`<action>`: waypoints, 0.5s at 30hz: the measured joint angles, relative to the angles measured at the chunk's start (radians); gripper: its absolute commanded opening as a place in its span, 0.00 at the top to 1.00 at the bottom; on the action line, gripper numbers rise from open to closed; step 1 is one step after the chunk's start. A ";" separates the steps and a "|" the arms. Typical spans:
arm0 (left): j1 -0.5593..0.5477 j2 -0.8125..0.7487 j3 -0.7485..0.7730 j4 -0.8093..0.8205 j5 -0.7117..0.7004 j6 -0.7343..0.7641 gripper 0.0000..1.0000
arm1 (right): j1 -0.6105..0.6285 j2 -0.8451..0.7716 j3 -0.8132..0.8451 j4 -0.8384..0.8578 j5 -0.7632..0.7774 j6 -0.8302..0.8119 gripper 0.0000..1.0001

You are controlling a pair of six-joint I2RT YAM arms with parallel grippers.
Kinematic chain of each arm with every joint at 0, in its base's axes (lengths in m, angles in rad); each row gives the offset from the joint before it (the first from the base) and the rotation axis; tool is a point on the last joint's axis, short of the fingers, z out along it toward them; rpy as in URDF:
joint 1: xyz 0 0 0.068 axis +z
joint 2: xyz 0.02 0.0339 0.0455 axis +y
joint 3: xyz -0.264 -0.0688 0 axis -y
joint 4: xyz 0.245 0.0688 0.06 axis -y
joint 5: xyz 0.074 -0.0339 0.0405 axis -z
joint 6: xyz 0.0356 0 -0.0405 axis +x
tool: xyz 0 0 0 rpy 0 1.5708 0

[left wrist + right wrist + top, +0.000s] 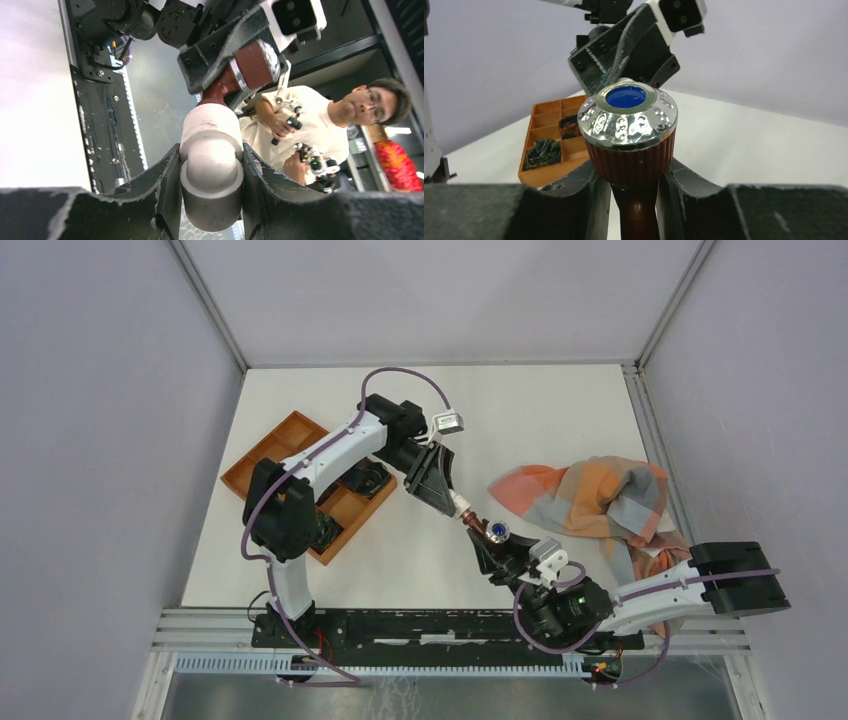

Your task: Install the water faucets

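The water faucet [480, 526] is a small reddish-brown bent tap held in the air between both arms over the middle of the table. My left gripper [452, 502] is shut on its pale end fitting [211, 165], which sits squarely between the two fingers. My right gripper [490, 545] is shut on the faucet's brown stem [638, 207] just below the ribbed cap. The round silvery knob with a blue centre [626, 115] faces the right wrist camera. In the left wrist view the brown cap [255, 64] shows past the fitting, inside the right gripper.
An orange-brown compartment tray [268, 450] lies at the left, partly under the left arm, with dark coiled parts in it [543, 150]. A plaid orange and grey cloth [590, 498] lies at the right. A person stands beyond the table's near edge [325, 125].
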 measured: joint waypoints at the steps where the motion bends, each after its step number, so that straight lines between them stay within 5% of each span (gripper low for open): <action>1: 0.000 -0.002 0.000 0.000 0.001 0.019 0.98 | -0.011 -0.010 -0.003 0.001 -0.003 0.032 1.00; 15: 0.003 -0.050 0.028 0.009 -0.003 0.232 0.98 | -0.102 -0.119 -0.016 -0.098 -0.071 0.383 1.00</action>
